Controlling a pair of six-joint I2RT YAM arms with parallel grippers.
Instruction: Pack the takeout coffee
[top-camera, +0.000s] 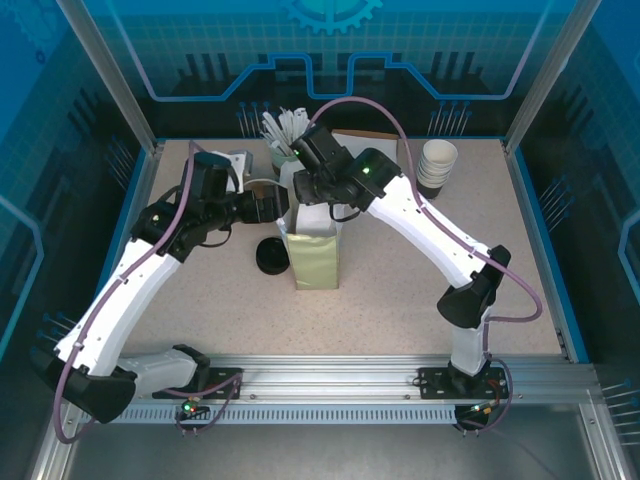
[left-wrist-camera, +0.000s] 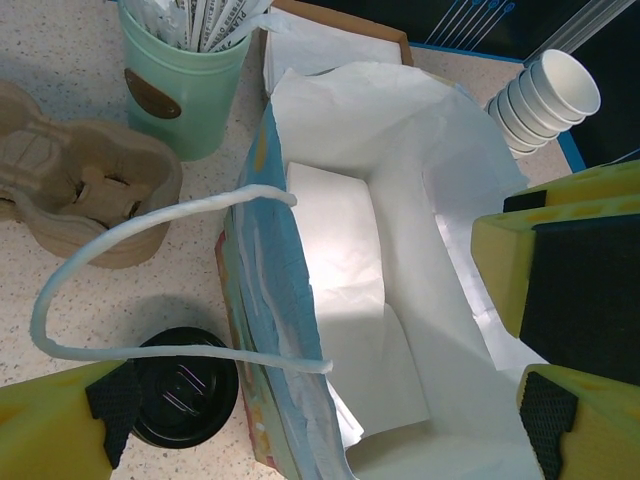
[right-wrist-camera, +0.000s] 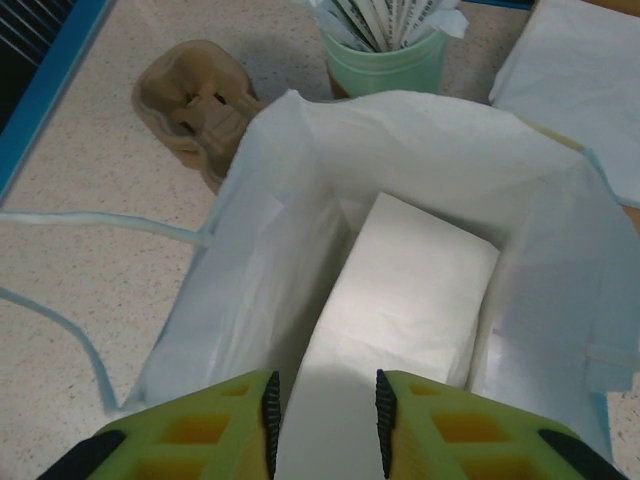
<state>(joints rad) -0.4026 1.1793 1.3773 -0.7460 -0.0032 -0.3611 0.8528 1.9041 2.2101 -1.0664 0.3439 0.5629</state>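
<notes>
The takeout coffee (top-camera: 272, 257) stands on the table just left of the paper bag (top-camera: 315, 262), and its black lid (left-wrist-camera: 185, 386) shows from above. The bag (left-wrist-camera: 400, 200) stands upright with its mouth open, and its white inside (right-wrist-camera: 410, 290) holds folded white napkins. My left gripper (left-wrist-camera: 330, 440) is open wide at the bag's left rim, one finger (left-wrist-camera: 60, 425) over the coffee side. My right gripper (right-wrist-camera: 325, 425) hangs over the bag's mouth, open partway, with nothing between its pads. Its yellow finger (left-wrist-camera: 560, 260) shows at the bag's right rim.
A mint-green cup of stir sticks (left-wrist-camera: 185, 90) and a cardboard cup carrier (left-wrist-camera: 80, 195) stand behind the bag on the left. A stack of white-rimmed cups (top-camera: 437, 165) and white napkins (right-wrist-camera: 590, 80) are at the back right. The bag's handle loop (left-wrist-camera: 100, 255) hangs over the coffee.
</notes>
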